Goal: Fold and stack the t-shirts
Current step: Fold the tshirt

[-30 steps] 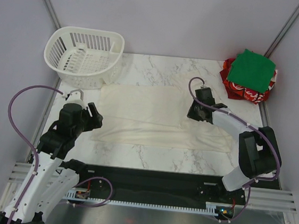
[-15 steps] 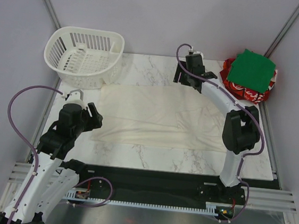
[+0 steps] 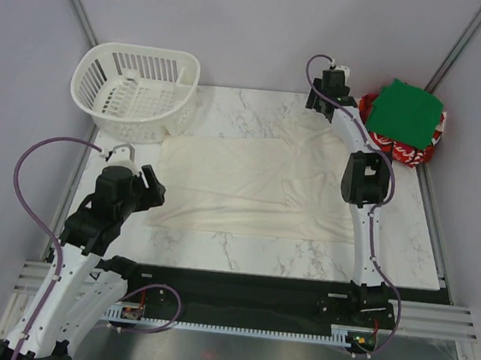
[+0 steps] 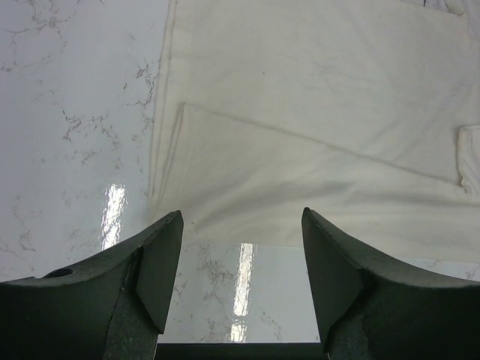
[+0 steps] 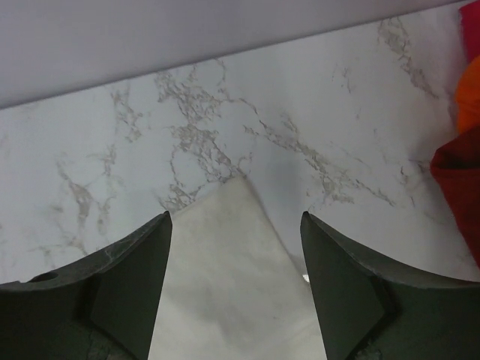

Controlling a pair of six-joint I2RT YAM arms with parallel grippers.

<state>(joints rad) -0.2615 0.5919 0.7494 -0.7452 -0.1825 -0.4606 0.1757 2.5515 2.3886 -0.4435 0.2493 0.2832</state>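
the step in hand looks like the folding of the plain cream cloth t-shirt (image 3: 240,184), which lies spread across the middle of the frame on the white marble-pattern desk (image 3: 242,249). its near strip is already doubled over, and it has wrinkles toward its right side.

nearest, at lower left, the left end effector (image 4: 241,217) hovers just off the shirt's left hem. its jaws are wide apart with nothing between them but the hem and bare desk below. it touches nothing that can be seen.

farther up, right of centre, the right arm is stretched out long. the right end effector (image 5: 234,217) sits over the shirt's far right corner, and the wrist view shows that pointed corner lying flat between widely parted jaws, ungripped.

the next move probably calls for pinching the far right corner with the right end effector alone, then carrying the far edge toward the near one without dragging the cloth askew.

at upper right the folded plain green t-shirt (image 3: 409,112) rests on the red t-shirt with white lettering (image 3: 390,146). the white plastic slotted basket (image 3: 136,92) stands at upper left.
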